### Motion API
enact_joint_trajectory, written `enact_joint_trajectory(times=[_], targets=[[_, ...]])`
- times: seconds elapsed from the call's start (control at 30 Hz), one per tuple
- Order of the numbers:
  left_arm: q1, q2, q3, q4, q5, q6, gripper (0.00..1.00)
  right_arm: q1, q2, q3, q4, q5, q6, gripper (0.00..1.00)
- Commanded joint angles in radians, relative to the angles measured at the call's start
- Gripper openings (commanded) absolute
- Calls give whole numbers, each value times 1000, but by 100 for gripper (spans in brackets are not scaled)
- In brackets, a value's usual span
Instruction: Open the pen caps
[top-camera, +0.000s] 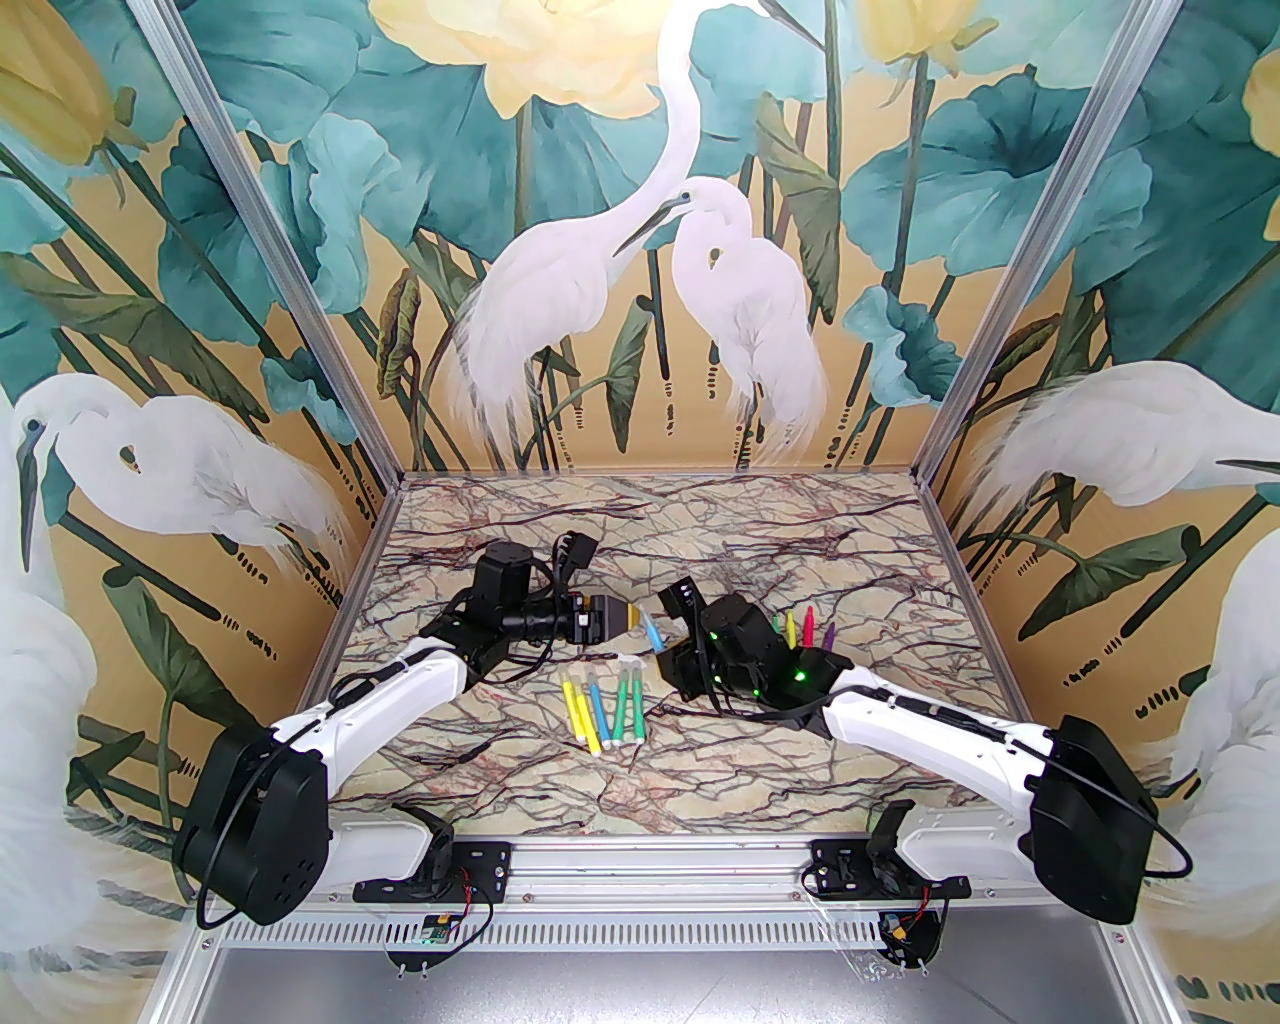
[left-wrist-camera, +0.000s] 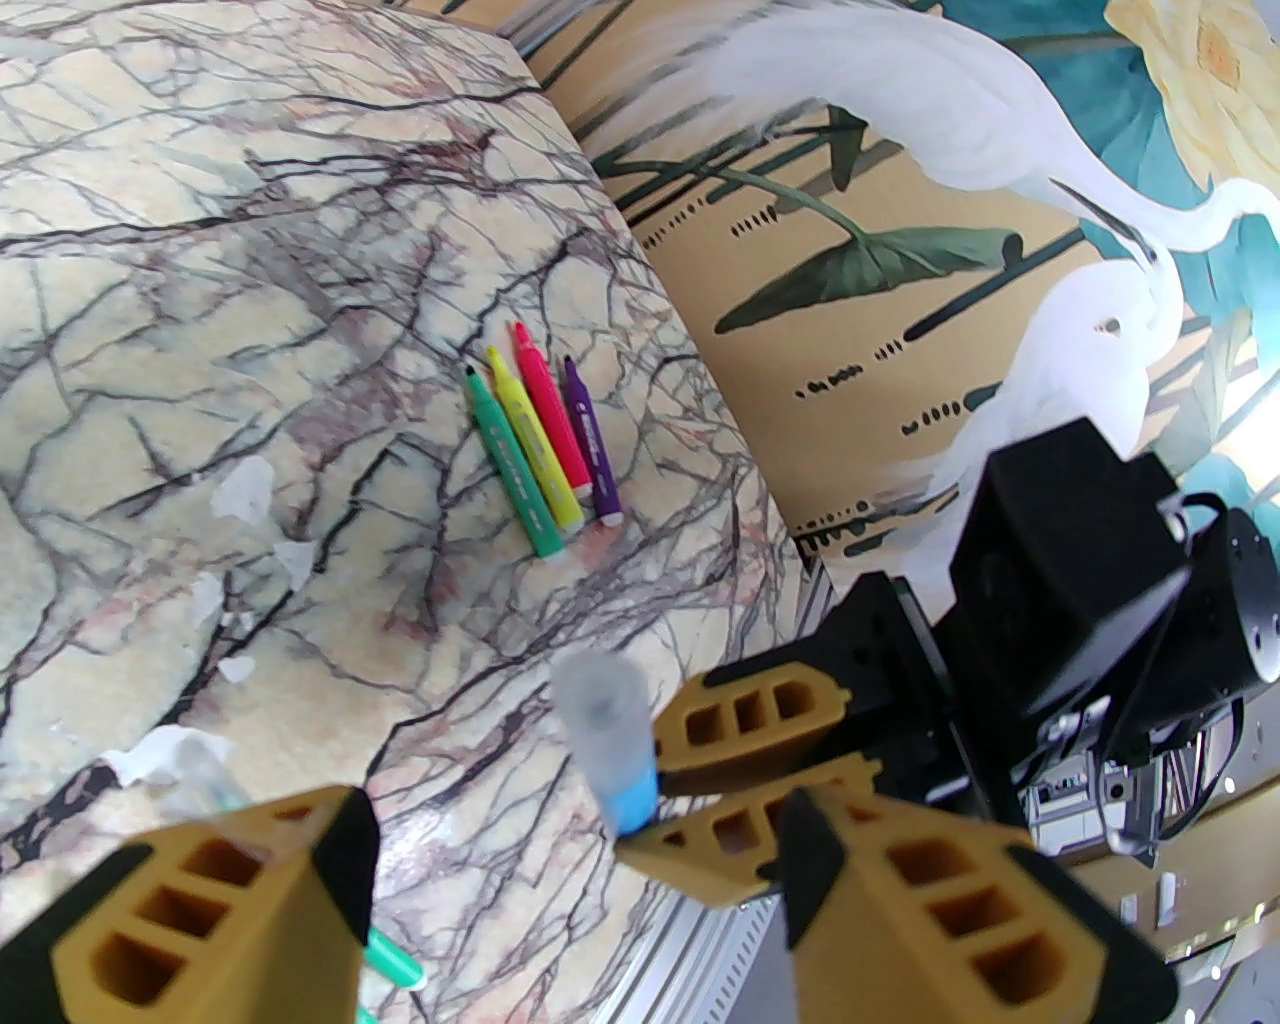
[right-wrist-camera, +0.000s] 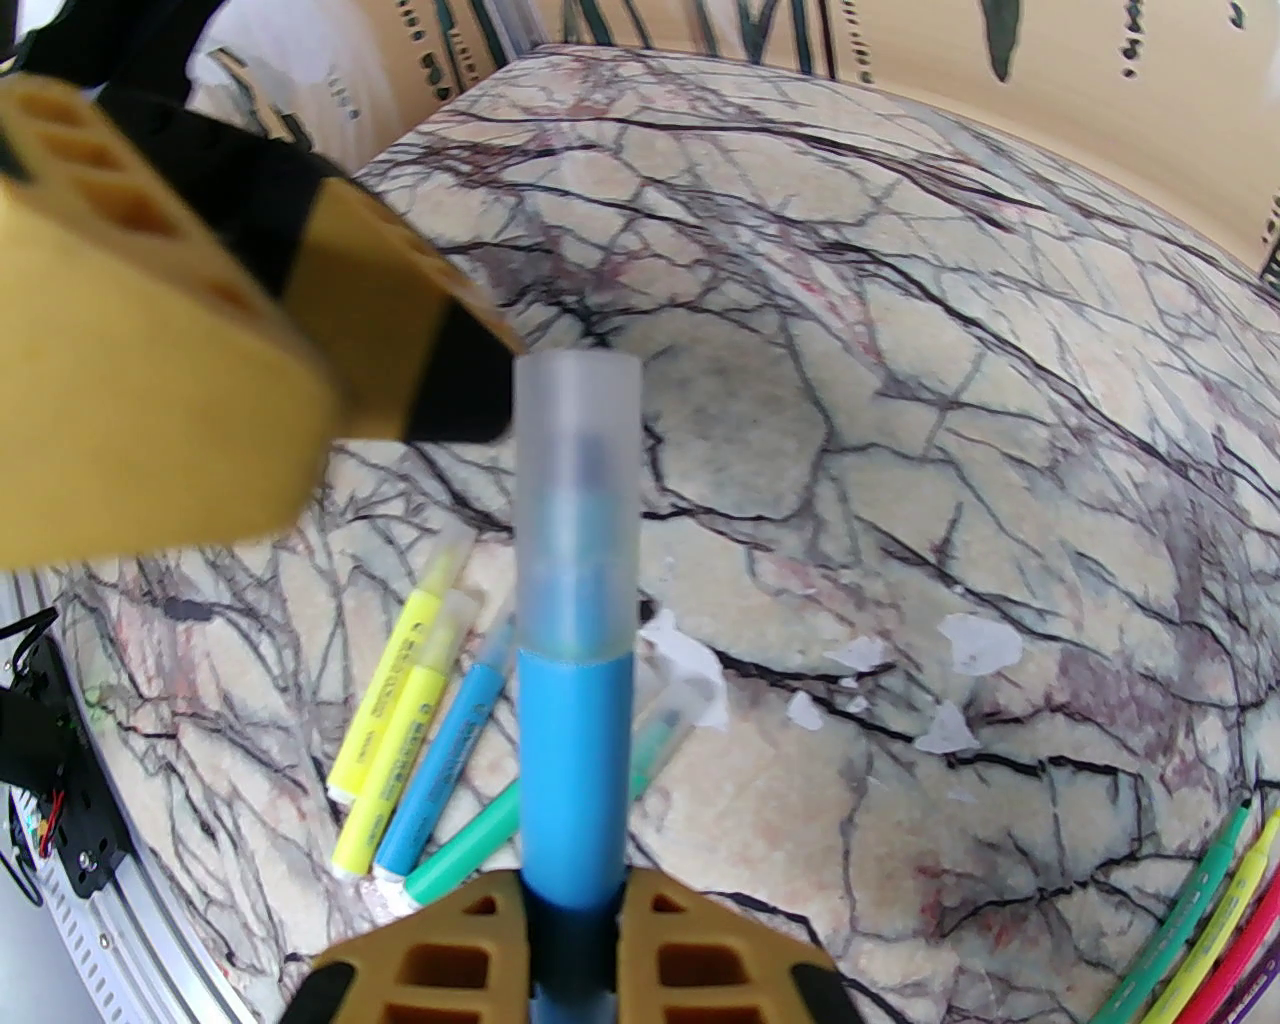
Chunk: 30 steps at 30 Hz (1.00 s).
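Note:
My right gripper (right-wrist-camera: 575, 965) is shut on a blue pen (right-wrist-camera: 575, 780) and holds it above the table. The pen's frosted see-through cap (right-wrist-camera: 578, 480) is still on its tip and points at my left gripper (top-camera: 628, 614). In the left wrist view the left gripper (left-wrist-camera: 575, 835) is open, its fingers (left-wrist-camera: 210, 900) spread wide, and the cap (left-wrist-camera: 603, 705) stands just ahead of the gap. One left fingertip (right-wrist-camera: 460, 385) sits beside the cap's end. Several capped pens (top-camera: 603, 708) lie below on the marble. Several uncapped pens (left-wrist-camera: 540, 450) lie in a row to the right.
The marble-patterned table (top-camera: 800, 540) has small white flecks (right-wrist-camera: 960, 650) near the middle. The uncapped row (top-camera: 805, 628) lies close behind my right wrist. Painted walls enclose the left, back and right sides, and a metal rail (top-camera: 640, 860) runs along the near edge.

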Motion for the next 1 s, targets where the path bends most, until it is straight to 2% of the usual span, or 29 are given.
enact_joint_trajectory(times=[0.0,0.57,0.83,0.97], targets=[[-14,22,35,30,47,-12,65,12,-1,30,27,-20,-20,11],[-45,55,67,28,64,-13,41,18,13,49,27,-23,-32,11],[-45,57,79,24,26,-9,38,20,18,47,24,-33,-31,11],[-45,65,86,15,19,-7,34,20,25,48,23,-41,-33,11]])
